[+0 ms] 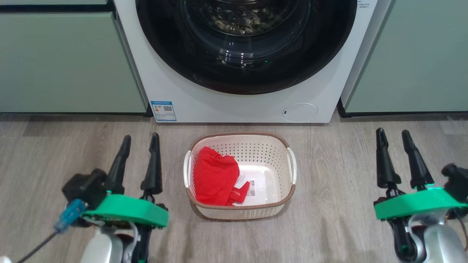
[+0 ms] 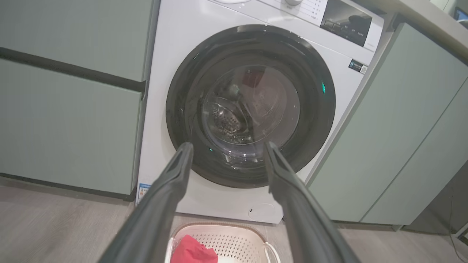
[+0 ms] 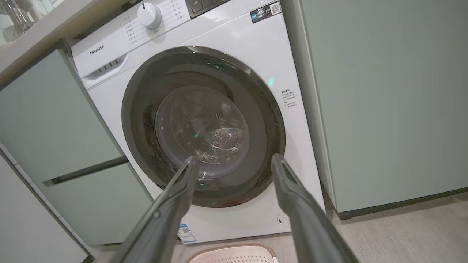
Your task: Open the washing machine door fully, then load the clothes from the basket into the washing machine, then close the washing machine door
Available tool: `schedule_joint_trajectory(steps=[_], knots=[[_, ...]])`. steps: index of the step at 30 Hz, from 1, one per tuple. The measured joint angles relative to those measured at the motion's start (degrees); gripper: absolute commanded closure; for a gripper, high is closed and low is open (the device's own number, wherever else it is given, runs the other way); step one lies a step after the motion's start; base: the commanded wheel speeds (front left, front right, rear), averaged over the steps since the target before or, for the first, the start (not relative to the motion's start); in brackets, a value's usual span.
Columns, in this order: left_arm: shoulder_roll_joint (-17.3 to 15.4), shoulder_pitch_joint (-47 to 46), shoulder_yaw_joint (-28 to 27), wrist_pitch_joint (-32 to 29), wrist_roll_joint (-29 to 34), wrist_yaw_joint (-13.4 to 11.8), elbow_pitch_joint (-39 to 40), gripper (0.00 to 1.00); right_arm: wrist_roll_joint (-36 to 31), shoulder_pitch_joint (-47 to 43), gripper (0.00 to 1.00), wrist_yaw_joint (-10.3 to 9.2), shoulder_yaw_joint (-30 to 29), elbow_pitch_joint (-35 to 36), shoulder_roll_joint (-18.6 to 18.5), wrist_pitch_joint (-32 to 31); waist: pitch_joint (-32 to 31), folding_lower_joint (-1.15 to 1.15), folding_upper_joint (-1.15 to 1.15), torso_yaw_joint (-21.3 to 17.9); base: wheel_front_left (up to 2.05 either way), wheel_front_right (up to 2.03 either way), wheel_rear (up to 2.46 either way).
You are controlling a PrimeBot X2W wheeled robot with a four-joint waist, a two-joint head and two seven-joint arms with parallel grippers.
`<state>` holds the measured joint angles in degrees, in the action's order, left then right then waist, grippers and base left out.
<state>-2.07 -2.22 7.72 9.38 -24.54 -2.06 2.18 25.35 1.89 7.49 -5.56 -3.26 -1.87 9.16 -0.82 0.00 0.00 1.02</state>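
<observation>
Left gripper (image 1: 140,136) and right gripper (image 1: 393,130), each with fingers parted and holding nothing, hover over open wooden floor (image 1: 329,164) on either side of the basket (image 1: 241,136), well apart from it. The clothes (image 1: 215,175) lie in the basket's left half, nearer the left gripper. Just beyond the basket's far rim stands the washing machine (image 1: 219,106), the washing machine door (image 1: 245,44) shut, flanked by pale green cabinets (image 1: 65,62).

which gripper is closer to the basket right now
Left. The left gripper sits just off the left side of the basket, both above the floor; the right gripper is well out beyond its right side.
</observation>
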Motion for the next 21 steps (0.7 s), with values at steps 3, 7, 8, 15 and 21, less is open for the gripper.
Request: schedule_joint_trajectory(steps=[3, 7, 8, 15, 21], knots=[[-0.1, 0.2, 1.4, 0.4, 3.1, -0.2, -2.5, 0.00, -3.0, 0.0, 0.00, 0.00, 0.0, -1.5, 0.0, 0.6, -0.2, 0.00, 0.00, 0.0, 0.00, 0.00, 0.00], [-0.1, 0.2, 2.2, 1.3, 5.6, -0.2, -4.6, 0.00, -5.4, 0.0, 0.00, 0.00, 0.2, -3.8, 0.0, 1.3, -0.4, 0.00, 0.00, -0.1, 0.00, 0.00, 0.00], [-0.1, 0.2, 2.3, 1.3, 6.2, -0.2, -5.1, 0.00, -5.8, 0.0, 0.00, 0.00, 0.3, -4.6, 0.0, 1.6, -0.4, 0.00, 0.00, -0.1, 0.00, 0.00, 0.00], [-0.2, 0.3, 3.7, 2.5, 9.2, -0.3, -9.0, 0.00, -7.6, 0.0, 0.00, 0.00, 1.3, -10.5, -0.1, 2.5, -0.9, 0.00, 0.00, -0.3, 0.00, 0.00, 0.00], [-0.2, 0.3, 4.5, 3.5, 14.8, -1.9, -10.6, 0.00, -12.7, 0.1, 0.00, 0.00, 2.4, -13.4, -0.1, 3.6, -1.2, 0.00, 0.00, -0.6, 0.00, 0.00, 0.00]])
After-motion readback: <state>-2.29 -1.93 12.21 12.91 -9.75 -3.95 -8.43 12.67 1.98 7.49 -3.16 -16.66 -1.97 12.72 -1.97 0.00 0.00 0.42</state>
